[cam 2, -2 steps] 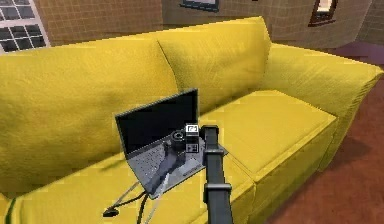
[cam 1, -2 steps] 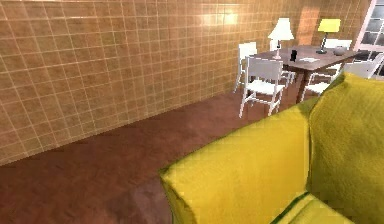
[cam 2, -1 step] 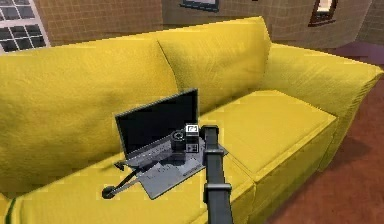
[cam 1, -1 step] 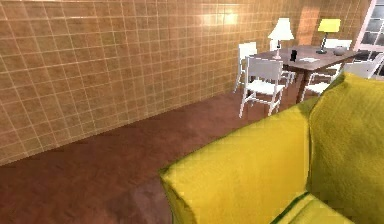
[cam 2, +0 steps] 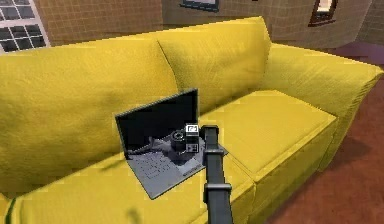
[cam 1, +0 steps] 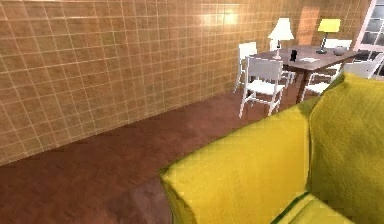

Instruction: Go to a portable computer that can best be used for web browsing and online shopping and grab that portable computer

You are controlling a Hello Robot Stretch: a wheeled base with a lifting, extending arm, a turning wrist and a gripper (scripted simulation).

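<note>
laptop [cam 2: 155, 125] lies lid-up on sofa [cam 2: 270, 120] seat, centre-left of frame; gripper [cam 2: 176, 145] sits at its keyboard, likely lining up the grab. grip and hold: cannot tell.

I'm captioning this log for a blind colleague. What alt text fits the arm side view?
An open laptop with a dark screen lies on the seat of a yellow sofa. The robot's dark arm rises from the bottom edge, its hand at the laptop; whether it holds anything cannot be told.
</note>
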